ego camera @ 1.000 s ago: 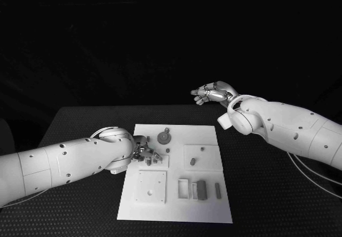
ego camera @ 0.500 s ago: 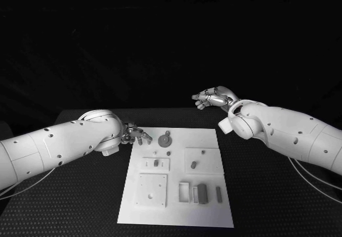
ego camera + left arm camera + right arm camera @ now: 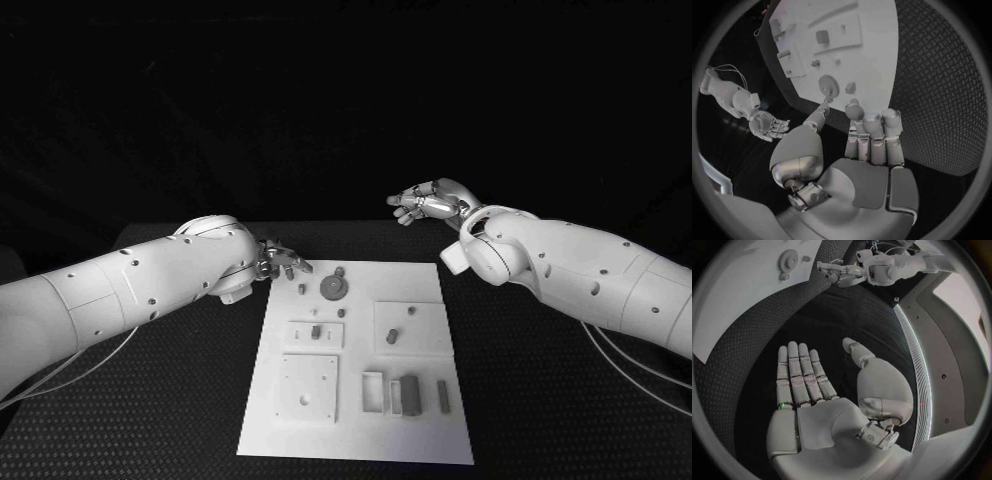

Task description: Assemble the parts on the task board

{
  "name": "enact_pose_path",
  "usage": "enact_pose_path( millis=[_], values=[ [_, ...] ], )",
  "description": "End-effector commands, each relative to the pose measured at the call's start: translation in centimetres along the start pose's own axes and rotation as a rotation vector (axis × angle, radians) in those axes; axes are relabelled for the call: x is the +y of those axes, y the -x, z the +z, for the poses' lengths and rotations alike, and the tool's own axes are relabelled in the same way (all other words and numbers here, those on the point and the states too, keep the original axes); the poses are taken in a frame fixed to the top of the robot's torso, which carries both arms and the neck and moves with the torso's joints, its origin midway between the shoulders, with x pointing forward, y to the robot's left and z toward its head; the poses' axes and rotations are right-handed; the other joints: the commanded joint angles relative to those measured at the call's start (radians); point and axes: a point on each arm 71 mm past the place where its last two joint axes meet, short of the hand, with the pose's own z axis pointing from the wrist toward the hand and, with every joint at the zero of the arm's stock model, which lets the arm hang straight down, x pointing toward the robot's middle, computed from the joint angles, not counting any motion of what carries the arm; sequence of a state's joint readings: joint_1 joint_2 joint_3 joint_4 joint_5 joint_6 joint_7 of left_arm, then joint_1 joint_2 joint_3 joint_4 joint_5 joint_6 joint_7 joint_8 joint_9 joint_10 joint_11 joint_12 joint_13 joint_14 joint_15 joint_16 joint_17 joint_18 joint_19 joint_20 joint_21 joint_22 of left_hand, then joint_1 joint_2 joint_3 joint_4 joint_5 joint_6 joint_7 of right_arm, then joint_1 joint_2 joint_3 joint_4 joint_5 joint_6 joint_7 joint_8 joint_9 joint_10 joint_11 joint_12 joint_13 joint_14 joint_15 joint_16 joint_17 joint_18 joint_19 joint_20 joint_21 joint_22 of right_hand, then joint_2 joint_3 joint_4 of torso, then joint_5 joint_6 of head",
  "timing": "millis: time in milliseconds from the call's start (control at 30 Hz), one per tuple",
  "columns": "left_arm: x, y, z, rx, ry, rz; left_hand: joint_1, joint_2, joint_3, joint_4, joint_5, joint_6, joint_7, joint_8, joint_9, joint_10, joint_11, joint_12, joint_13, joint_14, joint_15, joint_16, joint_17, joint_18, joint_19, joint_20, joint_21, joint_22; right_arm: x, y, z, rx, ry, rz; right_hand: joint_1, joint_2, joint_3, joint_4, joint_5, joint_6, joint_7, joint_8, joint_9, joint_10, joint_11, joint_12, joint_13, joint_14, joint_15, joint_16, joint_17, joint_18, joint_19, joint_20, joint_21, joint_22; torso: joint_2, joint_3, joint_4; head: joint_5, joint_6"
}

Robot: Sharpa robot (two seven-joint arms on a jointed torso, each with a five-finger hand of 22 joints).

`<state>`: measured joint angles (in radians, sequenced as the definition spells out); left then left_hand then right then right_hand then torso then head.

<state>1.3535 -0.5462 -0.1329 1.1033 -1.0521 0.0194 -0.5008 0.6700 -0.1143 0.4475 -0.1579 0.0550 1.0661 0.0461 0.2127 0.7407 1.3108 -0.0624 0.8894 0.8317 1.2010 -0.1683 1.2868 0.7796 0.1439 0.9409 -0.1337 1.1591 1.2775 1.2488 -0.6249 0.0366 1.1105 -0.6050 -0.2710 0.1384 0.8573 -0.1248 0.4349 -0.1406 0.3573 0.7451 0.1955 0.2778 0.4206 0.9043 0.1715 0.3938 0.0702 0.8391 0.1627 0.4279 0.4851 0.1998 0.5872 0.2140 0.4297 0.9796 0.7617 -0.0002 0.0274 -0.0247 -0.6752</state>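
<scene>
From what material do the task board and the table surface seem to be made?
The task board looks like smooth, matte white plastic or painted plate, with even shading and crisp edges. The table seems covered by a black textured mat, perhaps rubber or woven: a fine grid pattern shows.

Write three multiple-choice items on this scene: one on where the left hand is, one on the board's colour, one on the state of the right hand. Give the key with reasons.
1. Where is the left hand?
A. At the board's far left corner
B. Over the board's near right corner
C. Off the table's right side

2. What colour is the board?
A. Black
B. White
C. Blue

3. What state is the right hand in?
A. Gripping the gear
B. Pressed flat on the board
C. Empty, raised beyond the board's far right corner

Key:
1 A: the head view puts the left hand at the board's far left corner, close to the gear.
2 B: the board is a white plate on the black table.
3 C: the right wrist view shows that hand's fingers straight with nothing in them, past the table's far edge.
</scene>
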Motion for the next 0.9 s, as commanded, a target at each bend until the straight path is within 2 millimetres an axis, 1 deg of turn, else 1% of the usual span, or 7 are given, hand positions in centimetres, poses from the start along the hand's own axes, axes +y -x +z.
enact_pose_path(
  millis=[33, 133, 200, 400, 500, 567, 900],
  values=[
    [-0.4, -0.3, 0.5, -0.003, -0.028, 0.022, 0.011, 0.004, -0.001, -0.011, -0.003, -0.019, 0.008, -0.006, -0.002, -0.013, 0.003, -0.009, -0.004, -0.012, 0.002, -0.009, -0.005, -0.018, -0.012, -0.104, -0.009, -0.003, 0.1, -0.2, 0.1, 0.016, 0.012, 0.001, 0.002, -0.007, -0.004, 0.000, 0.006, -0.006, 0.030, 0.001, -0.001, 0.006, 0.002, -0.004, -0.002, -0.005, 0.003, -0.005, -0.001, 0.019, -0.007, 0.003, -0.005, 0.002, 0.001, -0.0010, -0.0014, 0.003, 0.002],
    [-0.5, -0.6, 0.9, -0.004, -0.025, 0.032, 0.014, 0.009, -0.002, -0.014, -0.003, -0.027, 0.012, -0.010, -0.004, -0.021, 0.007, -0.012, -0.007, -0.016, 0.006, -0.014, -0.010, -0.021, -0.015, -0.102, -0.013, -0.004, 0.1, -0.2, 0.1, 0.015, 0.013, 0.000, 0.002, -0.006, -0.004, 0.000, 0.006, -0.006, 0.030, 0.001, -0.002, 0.006, 0.002, -0.004, -0.002, -0.005, 0.003, -0.005, -0.001, 0.019, -0.007, 0.003, -0.005, 0.002, 0.001, -0.0001, -0.0021, 0.003, 0.000],
    [-0.5, -0.5, 1.2, -0.005, -0.019, 0.034, 0.017, 0.009, -0.003, -0.017, -0.002, -0.029, 0.013, -0.011, -0.004, -0.022, 0.007, -0.012, -0.008, -0.016, 0.006, -0.014, -0.011, -0.022, -0.016, -0.102, -0.013, -0.004, 0.1, -0.2, 0.1, 0.015, 0.013, 0.000, 0.003, -0.005, -0.004, 0.000, 0.006, -0.006, 0.030, 0.001, -0.002, 0.006, 0.002, -0.004, -0.002, -0.005, 0.003, -0.005, -0.001, 0.019, -0.007, 0.003, -0.005, 0.002, 0.001, -0.0011, -0.0024, 0.004, 0.000],
    [-0.1, -0.6, 1.9, 0.008, -0.003, 0.038, 0.023, 0.014, -0.004, -0.023, -0.002, -0.028, 0.013, -0.010, -0.004, -0.021, 0.007, -0.009, -0.008, -0.014, 0.006, -0.011, -0.013, -0.023, -0.014, -0.102, -0.012, -0.003, 0.2, -0.3, 0.2, 0.017, 0.014, 0.001, 0.004, -0.004, -0.004, -0.001, 0.006, -0.006, 0.029, 0.001, -0.002, 0.006, 0.002, -0.004, -0.002, -0.006, 0.003, -0.005, -0.001, 0.019, -0.008, 0.003, -0.005, 0.002, 0.001, 0.0015, -0.0025, 0.004, 0.001],
    [-0.1, -1.1, 2.0, 0.026, -0.011, 0.040, 0.026, 0.017, -0.005, -0.026, -0.002, -0.028, 0.013, -0.009, -0.004, -0.021, 0.007, -0.008, -0.009, -0.013, 0.006, -0.010, -0.014, -0.024, -0.013, -0.102, -0.011, -0.003, 0.2, -0.3, 0.2, 0.017, 0.014, 0.001, 0.004, -0.004, -0.005, -0.001, 0.006, -0.006, 0.029, 0.001, -0.002, 0.005, 0.003, -0.005, -0.002, -0.006, 0.004, -0.006, -0.001, 0.019, -0.009, 0.004, -0.006, 0.002, 0.001, 0.0010, -0.0023, 0.002, 0.002],
    [-0.1, -1.5, 2.2, 0.044, -0.016, 0.031, 0.027, 0.017, -0.005, -0.026, -0.002, -0.027, 0.013, -0.009, -0.004, -0.021, 0.007, -0.008, -0.009, -0.013, 0.006, -0.010, -0.014, -0.024, -0.013, -0.102, -0.011, -0.003, 0.2, -0.3, 0.1, 0.016, 0.014, 0.001, 0.004, -0.004, -0.005, -0.001, 0.006, -0.006, 0.028, 0.001, -0.002, 0.005, 0.003, -0.005, -0.002, -0.007, 0.004, -0.006, -0.001, 0.019, -0.009, 0.004, -0.006, 0.002, 0.001, -0.0002, -0.0020, 0.001, 0.001],
    [0.1, -2.8, 2.7, 0.112, -0.006, -0.024, 0.024, 0.027, -0.009, -0.027, -0.002, -0.028, 0.013, -0.009, -0.004, -0.022, 0.008, -0.006, -0.010, -0.013, 0.007, -0.007, -0.015, -0.025, -0.012, -0.102, -0.011, -0.002, 0.2, -0.4, 0.2, 0.017, 0.015, 0.001, 0.005, -0.003, -0.006, -0.002, 0.006, -0.007, 0.028, 0.001, -0.003, 0.005, 0.003, -0.006, -0.002, -0.008, 0.004, -0.006, -0.001, 0.019, -0.010, 0.004, -0.007, 0.002, 0.000, -0.0001, -0.0013, 0.000, -0.002]
  ],
)
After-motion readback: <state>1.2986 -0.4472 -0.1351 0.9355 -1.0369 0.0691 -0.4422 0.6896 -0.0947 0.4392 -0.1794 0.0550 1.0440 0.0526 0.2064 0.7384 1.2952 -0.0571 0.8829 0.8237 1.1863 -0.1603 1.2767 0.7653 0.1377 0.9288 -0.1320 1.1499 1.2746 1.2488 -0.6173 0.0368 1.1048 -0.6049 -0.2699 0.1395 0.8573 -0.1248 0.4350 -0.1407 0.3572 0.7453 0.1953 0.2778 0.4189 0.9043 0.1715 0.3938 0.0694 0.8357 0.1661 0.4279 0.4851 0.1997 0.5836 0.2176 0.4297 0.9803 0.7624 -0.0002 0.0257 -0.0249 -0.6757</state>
